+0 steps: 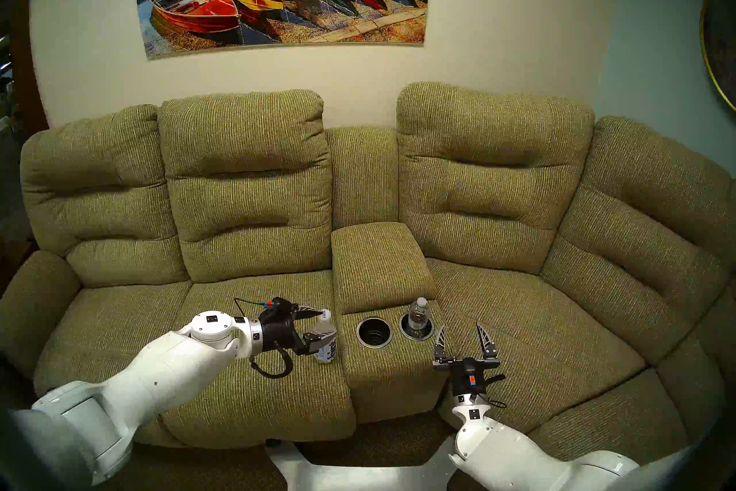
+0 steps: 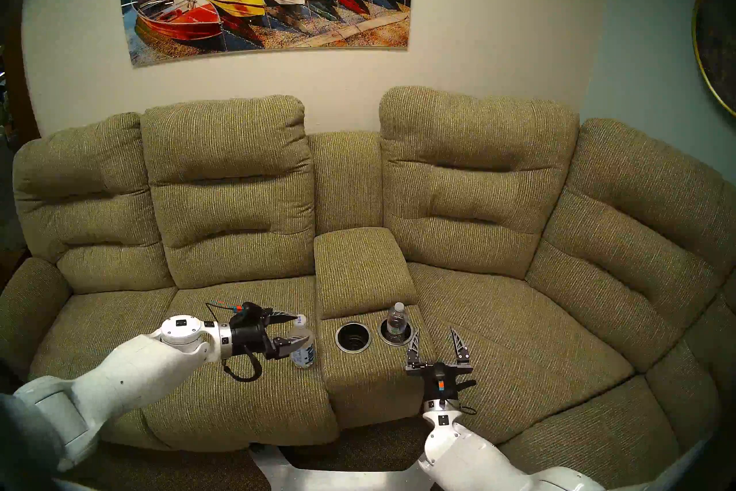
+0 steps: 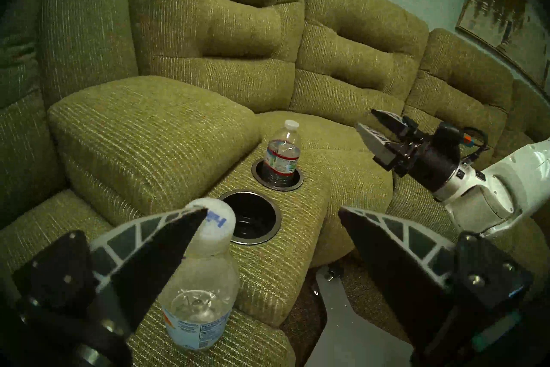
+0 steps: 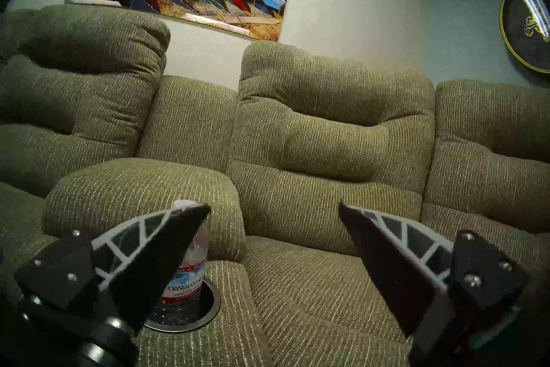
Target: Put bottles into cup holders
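A clear bottle [image 1: 325,338] with a white cap and blue-printed label stands upright on the seat cushion, just left of the console. My left gripper [image 1: 328,325] is open, its jaws either side of this bottle [image 3: 202,298]. One finger [image 3: 166,241] sits close against the cap and the other is well clear. Beside it, the left cup holder [image 1: 374,332] is empty. A second bottle [image 1: 417,313] stands in the right cup holder [image 3: 299,181]. My right gripper [image 1: 460,325] hangs open and empty just right of the console. From the right wrist, that second bottle [image 4: 193,268] shows behind the left finger.
The padded console lid [image 1: 378,263] rises right behind the cup holders. Olive sofa seats [image 1: 537,338] spread to both sides, with tall backrests behind. The robot's white base [image 1: 358,474] and the dark floor lie in front of the sofa.
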Robot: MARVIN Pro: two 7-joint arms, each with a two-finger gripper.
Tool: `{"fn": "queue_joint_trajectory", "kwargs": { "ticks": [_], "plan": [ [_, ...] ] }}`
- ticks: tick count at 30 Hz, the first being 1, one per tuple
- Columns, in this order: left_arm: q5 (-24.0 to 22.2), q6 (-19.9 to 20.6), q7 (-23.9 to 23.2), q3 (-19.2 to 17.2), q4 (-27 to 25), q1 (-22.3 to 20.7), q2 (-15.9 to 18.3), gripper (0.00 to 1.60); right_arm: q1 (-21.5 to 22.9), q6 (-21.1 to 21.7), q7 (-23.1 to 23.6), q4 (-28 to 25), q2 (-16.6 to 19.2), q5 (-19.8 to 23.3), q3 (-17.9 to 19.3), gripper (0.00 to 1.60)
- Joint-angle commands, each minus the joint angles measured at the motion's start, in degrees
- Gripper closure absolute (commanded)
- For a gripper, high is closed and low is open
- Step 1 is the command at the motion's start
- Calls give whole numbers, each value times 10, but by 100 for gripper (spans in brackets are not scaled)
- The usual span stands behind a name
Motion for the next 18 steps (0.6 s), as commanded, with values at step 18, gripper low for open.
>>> {"fn": "queue_joint_trajectory", "kwargs": {
  "ticks": [18],
  "plan": [
    [48, 20, 78, 36, 117, -79, -98, 0, -69, -3, -30, -140, 61, -26, 3, 0]
  ]
}}
